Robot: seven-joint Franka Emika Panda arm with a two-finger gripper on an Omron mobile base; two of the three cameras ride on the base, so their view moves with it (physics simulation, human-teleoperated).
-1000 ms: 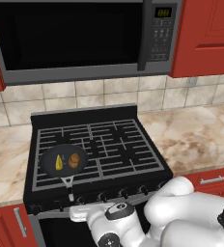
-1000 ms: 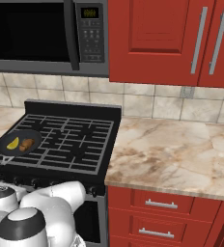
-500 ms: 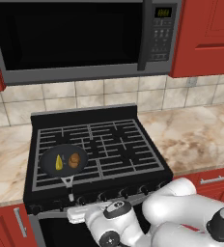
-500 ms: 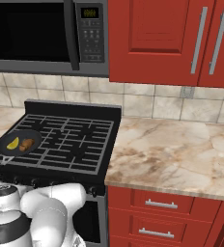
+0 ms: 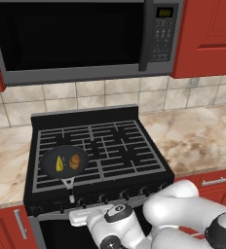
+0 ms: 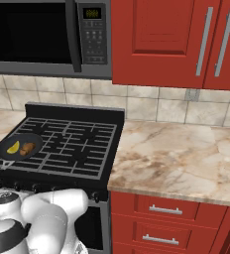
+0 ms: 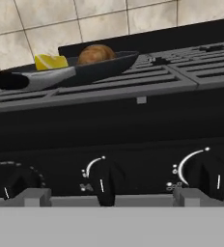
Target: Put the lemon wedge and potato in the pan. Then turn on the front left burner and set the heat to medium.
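A: Start at the near edge; where is the hand and what is it doing?

B: It sits low in front of the stove's control panel, facing the row of knobs; its two fingers stand wide apart, released, with nothing between them; the middle knob lies between the two fingertips and another knob is off to the side.

A: Has a knob been turned?

B: I cannot tell from the markings; no flame shows under the grate, so I judge that the burner is not yet lit.

A: And just past the panel?

B: The front left burner, at the near left corner of the stovetop; the pan rests on its grate, handle pointing toward the front edge.

A: The food?

B: Both pieces are inside the pan; the lemon wedge lies on the left and the potato just beside it on the right; from the hand's low angle both stick up above the pan's rim.

A: So the loading part is finished?

B: By my reading, yes; what is left is the second half, gripping the right knob, lighting the front left burner and stopping at medium.

A: Anything farther back in the way?

B: No; behind are the other grates, the tiled wall and the microwave overhead.
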